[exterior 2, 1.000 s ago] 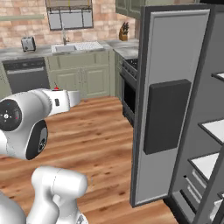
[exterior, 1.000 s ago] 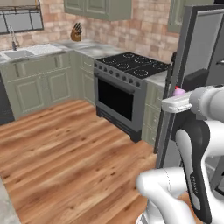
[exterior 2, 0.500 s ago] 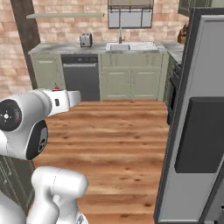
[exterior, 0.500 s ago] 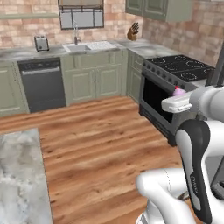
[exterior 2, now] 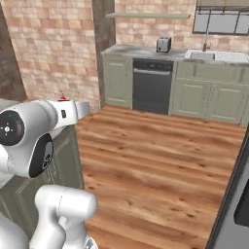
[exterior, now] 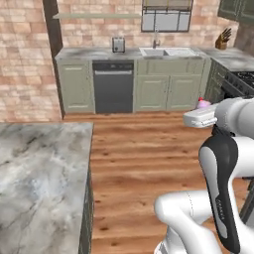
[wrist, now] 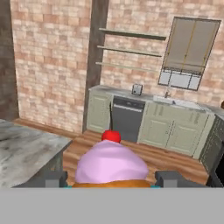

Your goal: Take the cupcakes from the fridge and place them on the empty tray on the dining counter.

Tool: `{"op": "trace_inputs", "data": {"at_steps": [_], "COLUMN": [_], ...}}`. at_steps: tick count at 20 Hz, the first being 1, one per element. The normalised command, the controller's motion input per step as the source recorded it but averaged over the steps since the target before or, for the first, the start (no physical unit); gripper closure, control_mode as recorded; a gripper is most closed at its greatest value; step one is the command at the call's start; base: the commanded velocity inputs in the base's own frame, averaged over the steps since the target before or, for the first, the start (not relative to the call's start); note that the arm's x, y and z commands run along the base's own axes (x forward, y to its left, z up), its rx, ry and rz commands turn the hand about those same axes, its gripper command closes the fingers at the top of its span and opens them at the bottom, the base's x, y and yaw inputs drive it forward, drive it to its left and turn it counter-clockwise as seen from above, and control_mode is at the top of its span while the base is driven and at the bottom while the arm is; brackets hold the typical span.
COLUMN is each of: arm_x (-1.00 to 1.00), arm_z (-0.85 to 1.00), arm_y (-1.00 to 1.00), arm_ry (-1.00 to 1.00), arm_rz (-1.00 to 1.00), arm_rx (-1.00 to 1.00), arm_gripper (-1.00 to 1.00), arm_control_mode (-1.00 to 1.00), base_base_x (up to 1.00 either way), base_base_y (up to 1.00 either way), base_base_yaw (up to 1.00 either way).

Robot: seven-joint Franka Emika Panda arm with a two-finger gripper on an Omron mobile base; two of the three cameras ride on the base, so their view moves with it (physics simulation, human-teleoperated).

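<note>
The pincer (wrist: pixel 112 178) is sitting clamped on a small cupcake with pink frosting and a red cherry on top (wrist: pixel 111 162), one dark fingertip (wrist: pixel 51 178) on each side of it, the cupcake riding between them up off the floor. In the left base view the pink top of the cupcake (exterior: pixel 203 103) is peeking above the white hand, right of centre, over the wooden plank floor (exterior: pixel 144 163). The grey-white veined marble surface on a sage-green base (exterior: pixel 39 178) is lying at near left; in the hand view its corner (wrist: pixel 26 151) is showing at lower left, well apart from the cupcake. At the far brick wall a run of sage-green cabinets (exterior: pixel 168 92) is carrying a black dishwasher (exterior: pixel 113 87), a small silver toaster (exterior: pixel 118 44) and a sink under a window (exterior: pixel 166 51). A dark grey fridge edge (exterior 2: pixel 236 204) is showing at near right in the right base view.
</note>
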Motion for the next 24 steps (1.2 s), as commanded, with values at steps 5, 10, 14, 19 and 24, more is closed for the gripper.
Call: {"op": "trace_inputs", "data": {"at_steps": [5, 10, 14, 19, 24], "arm_x": [0.0, 0.0, 0.0, 0.0, 0.0], "arm_z": [0.0, 0.0, 0.0, 0.0, 0.0], "arm_y": [0.0, 0.0, 0.0, 0.0, 0.0], "arm_ry": [0.0, 0.0, 0.0, 0.0, 0.0], "arm_rz": [0.0, 0.0, 0.0, 0.0, 0.0], "arm_rx": [0.0, 0.0, 0.0, 0.0, 0.0], "arm_gripper": [1.0, 1.0, 1.0, 1.0, 1.0], "arm_control_mode": [1.0, 1.0, 1.0, 1.0, 1.0], "base_base_x": [-0.54, -0.5, -0.5, -0.47, -0.62], "base_base_y": [0.0, 0.03, 0.1, 0.17, 0.29], "base_base_yaw": [0.59, 0.59, 0.57, 0.54, 0.48]}}
